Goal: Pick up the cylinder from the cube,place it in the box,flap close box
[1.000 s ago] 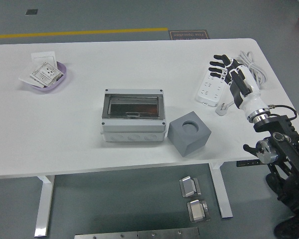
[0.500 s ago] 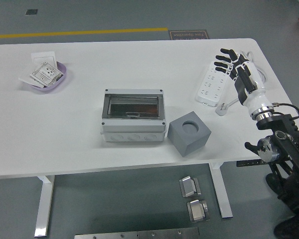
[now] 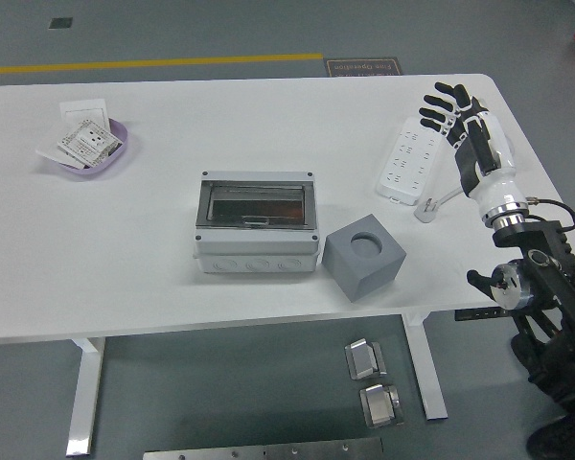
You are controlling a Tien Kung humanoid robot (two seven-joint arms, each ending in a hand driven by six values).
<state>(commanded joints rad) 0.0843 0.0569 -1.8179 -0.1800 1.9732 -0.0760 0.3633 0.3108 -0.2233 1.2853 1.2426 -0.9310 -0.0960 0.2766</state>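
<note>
A grey cube (image 3: 363, 259) sits on the white table (image 3: 153, 259) near its front edge, with a round recess (image 3: 367, 240) in its top face. I see no separate cylinder standing out of it. Just left of the cube is a grey box (image 3: 257, 225) whose clear flap lies flat over a dark inside. My right hand (image 3: 452, 111) hovers at the table's right side, above the far end of a power strip. Its fingers are spread and hold nothing. My left arm does not show.
A white power strip (image 3: 405, 163) with its plug (image 3: 426, 210) and cable lies at the right. A purple bowl (image 3: 88, 146) holding white cards sits at the far left. The table's right edge runs just beyond my forearm.
My right hand has barely moved and is still over the far end of the power strip. The cube and box have not moved.
</note>
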